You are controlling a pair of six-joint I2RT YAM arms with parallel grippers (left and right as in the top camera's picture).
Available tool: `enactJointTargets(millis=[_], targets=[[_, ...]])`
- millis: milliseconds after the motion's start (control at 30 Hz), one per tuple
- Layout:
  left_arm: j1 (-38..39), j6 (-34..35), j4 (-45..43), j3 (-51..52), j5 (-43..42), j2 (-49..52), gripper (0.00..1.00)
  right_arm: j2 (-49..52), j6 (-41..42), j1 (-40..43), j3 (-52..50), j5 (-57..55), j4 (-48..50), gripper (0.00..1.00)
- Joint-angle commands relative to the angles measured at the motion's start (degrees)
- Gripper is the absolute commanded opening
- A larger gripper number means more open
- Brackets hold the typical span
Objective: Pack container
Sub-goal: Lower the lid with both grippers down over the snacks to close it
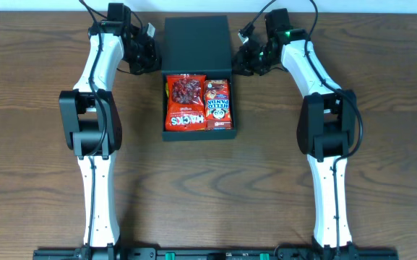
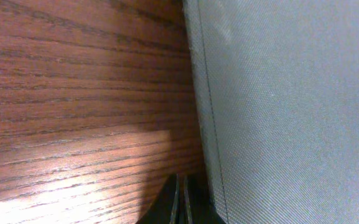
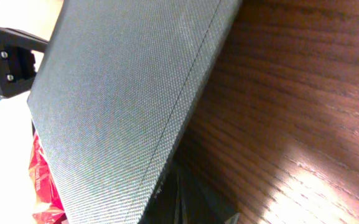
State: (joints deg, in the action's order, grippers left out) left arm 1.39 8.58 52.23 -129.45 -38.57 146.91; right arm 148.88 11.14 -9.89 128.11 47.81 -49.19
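Note:
The dark teal-black container (image 1: 197, 133) sits at the table's far middle, its flap lid (image 1: 196, 43) open toward the back. Inside lie a red snack packet (image 1: 185, 101) and a red-and-blue Hello Panda packet (image 1: 218, 105). My left gripper (image 1: 150, 56) is shut and empty at the lid's left edge. In the left wrist view its fingertips (image 2: 180, 199) rest by the lid (image 2: 291, 106). My right gripper (image 1: 243, 59) is shut and empty at the lid's right edge. In the right wrist view its tips (image 3: 179, 199) lie just under the lid (image 3: 129, 93), and the red packet (image 3: 42, 180) peeks out.
The wooden table (image 1: 381, 87) spreads to both sides and in front of the container. Both arms reach from the front edge up along the container's left and right sides.

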Motion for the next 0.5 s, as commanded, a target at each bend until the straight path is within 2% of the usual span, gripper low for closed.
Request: enactJointTargets(millis=[0,467], targets=[[0.9,-0.7,-0.3,0.3,-2.0,0.8,0.06,-0.3,0.2,-1.4,0.1,6.1,1.5,0.01],[-2.2,-4.4,-0.5,0.3,-10.6,0.7,0.06,-0.3,-3.1,-1.2,0.1,12.8,3.2,0.01]])
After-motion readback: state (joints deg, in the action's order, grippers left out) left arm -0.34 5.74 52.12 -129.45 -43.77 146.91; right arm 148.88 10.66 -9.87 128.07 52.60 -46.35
